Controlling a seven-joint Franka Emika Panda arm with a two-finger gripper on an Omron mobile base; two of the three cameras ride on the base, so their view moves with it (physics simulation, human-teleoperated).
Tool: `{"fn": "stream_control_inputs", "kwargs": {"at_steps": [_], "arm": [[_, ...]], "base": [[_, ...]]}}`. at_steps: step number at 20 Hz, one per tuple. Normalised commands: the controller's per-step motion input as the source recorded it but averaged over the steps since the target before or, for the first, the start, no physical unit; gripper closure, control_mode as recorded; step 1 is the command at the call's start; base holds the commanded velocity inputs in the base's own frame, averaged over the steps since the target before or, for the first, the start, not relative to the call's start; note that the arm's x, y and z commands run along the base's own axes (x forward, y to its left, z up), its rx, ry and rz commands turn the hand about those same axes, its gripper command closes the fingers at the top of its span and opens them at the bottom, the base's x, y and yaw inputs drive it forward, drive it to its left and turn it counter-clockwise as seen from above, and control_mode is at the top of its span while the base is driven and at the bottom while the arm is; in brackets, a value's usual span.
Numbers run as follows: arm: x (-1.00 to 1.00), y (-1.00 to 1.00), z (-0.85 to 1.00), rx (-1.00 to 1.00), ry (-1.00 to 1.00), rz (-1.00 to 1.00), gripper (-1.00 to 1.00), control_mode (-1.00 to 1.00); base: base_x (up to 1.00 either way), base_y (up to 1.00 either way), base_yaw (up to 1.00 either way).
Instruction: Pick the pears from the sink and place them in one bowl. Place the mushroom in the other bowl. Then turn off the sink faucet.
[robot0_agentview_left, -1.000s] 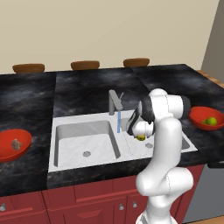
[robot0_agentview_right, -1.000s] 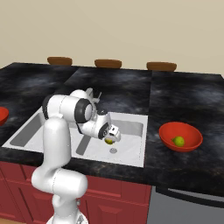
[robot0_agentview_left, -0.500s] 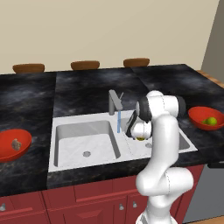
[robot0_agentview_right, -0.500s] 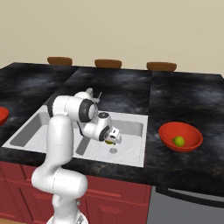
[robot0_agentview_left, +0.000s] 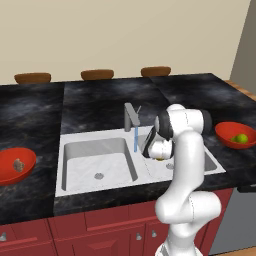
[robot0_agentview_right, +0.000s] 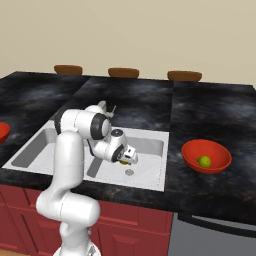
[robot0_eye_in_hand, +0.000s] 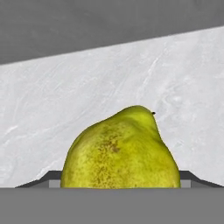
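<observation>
A yellow-green pear (robot0_eye_in_hand: 120, 148) lies on the white floor of the sink's (robot0_agentview_left: 80, 172) right basin. My gripper (robot0_eye_in_hand: 120, 181) is down around it, a finger (robot0_eye_in_hand: 51, 178) at each side; I cannot tell whether they touch it. From the base views, the gripper (robot0_agentview_left: 157, 156) (robot0_agentview_right: 127, 159) hangs low in that basin over the pear (robot0_agentview_right: 123, 162). A green lime (robot0_agentview_left: 242, 138) (robot0_agentview_right: 203, 161) rests in the red bowl (robot0_agentview_left: 225, 131) (robot0_agentview_right: 192, 150) on the right counter. The mushroom (robot0_agentview_left: 18, 164) sits in the left red bowl (robot0_agentview_left: 6, 175). The sink faucet (robot0_agentview_left: 131, 116) runs a thin blue stream (robot0_agentview_left: 135, 140).
Black stone counter (robot0_agentview_left: 100, 102) surrounds the sink. Three brown stool tops (robot0_agentview_left: 97, 74) line its far edge. A grey drain (robot0_agentview_right: 129, 172) lies just in front of the gripper; another (robot0_agentview_left: 99, 175) is in the left basin. The left bowl's edge (robot0_agentview_right: 1, 131) shows at the frame border.
The hand has sunk a little lower into the right basin onto the pear, and the fingers have drawn in somewhat towards it. The bowls and faucet stream are unchanged.
</observation>
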Motion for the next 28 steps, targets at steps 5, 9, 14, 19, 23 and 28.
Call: {"fn": "stream_control_inputs", "kwargs": {"at_steps": [5,9,14,19,23,28], "arm": [[-0.37,-0.1,0.15,0.04,-0.09,0.0,1.0,-1.0],[-0.43,-0.22,0.76,0.0,-0.13,0.0,1.0,-1.0],[-0.34,-0.31,0.86,0.0,-0.12,0.0,1.0,-1.0],[-0.28,-0.36,0.89,0.0,-0.05,0.0,1.0,-1.0],[-0.18,-0.37,0.91,0.0,0.0,0.0,1.0,-1.0],[-0.06,-0.26,1.0,0.0,0.0,0.0,1.0,-1.0]], "base": [[0.0,0.0,0.0],[0.0,0.0,0.0],[0.0,0.0,0.0],[0.0,0.0,0.0],[0.0,0.0,0.0],[0.0,0.0,0.0]]}}
